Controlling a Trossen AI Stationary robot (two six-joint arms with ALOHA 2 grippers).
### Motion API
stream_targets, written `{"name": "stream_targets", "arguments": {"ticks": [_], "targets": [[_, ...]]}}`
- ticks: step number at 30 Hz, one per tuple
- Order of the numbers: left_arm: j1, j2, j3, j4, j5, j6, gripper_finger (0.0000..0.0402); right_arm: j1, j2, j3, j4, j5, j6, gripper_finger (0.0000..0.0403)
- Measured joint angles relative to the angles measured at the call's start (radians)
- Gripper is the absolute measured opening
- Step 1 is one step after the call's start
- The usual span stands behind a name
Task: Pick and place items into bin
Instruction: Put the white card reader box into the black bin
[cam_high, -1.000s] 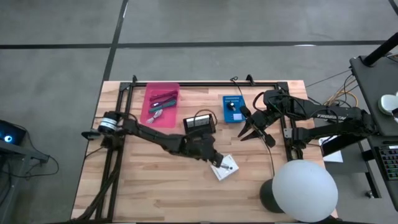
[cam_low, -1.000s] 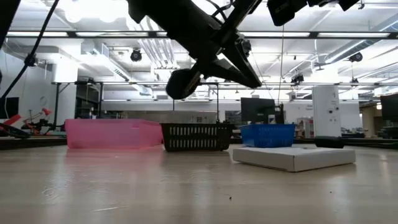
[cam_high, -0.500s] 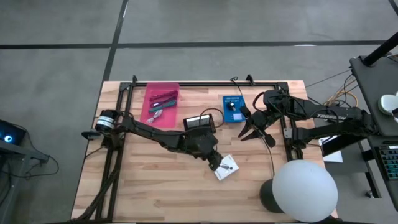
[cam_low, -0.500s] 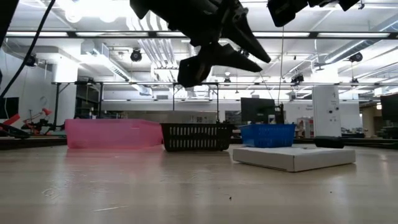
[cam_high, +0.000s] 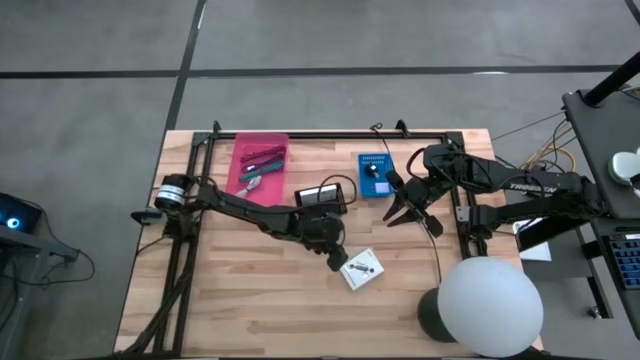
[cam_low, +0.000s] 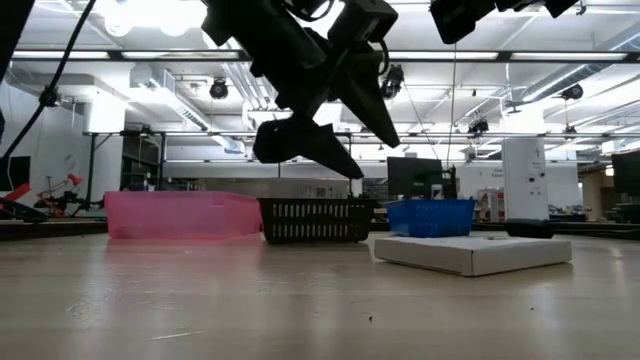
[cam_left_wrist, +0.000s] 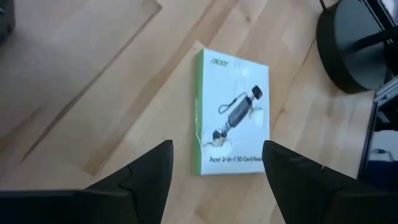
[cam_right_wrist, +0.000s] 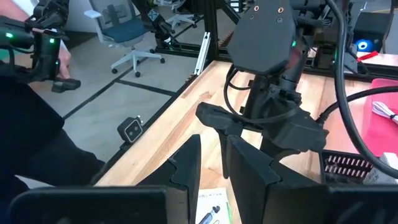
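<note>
- High view: the white packet (cam_high: 361, 269) lies flat on the bench (cam_high: 240, 300), below and a little right of the black basket (cam_high: 321, 197). The left end effector (cam_high: 336, 259) hangs just beside the packet's near corner, between basket and packet. The pink bin (cam_high: 258, 167), left of the basket, already holds several stick-like items. The right end effector (cam_high: 398, 213) waits right of the basket, near the blue bin (cam_high: 375, 174).
- Low view: the packet (cam_low: 472, 250) sits flat on the bench, right of the basket (cam_low: 318, 220). The left end effector (cam_low: 335, 135) is raised above the basket, fingers spread and empty.
- Left wrist view: the packet (cam_left_wrist: 234, 113) is a thin retail card box with a green spine, printed face up, seen between the parted fingers (cam_left_wrist: 146, 171). It looks light, fairly stiff and smooth. Lying flat, it gives little to pinch, so the narrow width across its long edges seems the best hold.
- Right wrist view: the right end effector (cam_right_wrist: 211, 165) has its fingers a little apart, holding nothing. A corner of the packet (cam_right_wrist: 210, 207) shows beyond them.
</note>
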Motion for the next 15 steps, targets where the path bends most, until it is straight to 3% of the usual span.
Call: {"name": "stream_targets", "arguments": {"ticks": [7,15], "targets": [[0.0,0.073,0.026,0.014,0.079,0.001,0.023,0.0,0.0,0.0,0.0,0.0,-0.004,0.0068],[0.003,0.122,0.044,0.018,0.087,0.0,0.023,0.0,0.0,0.0,-0.004,0.0,-0.004,0.0068]]}}
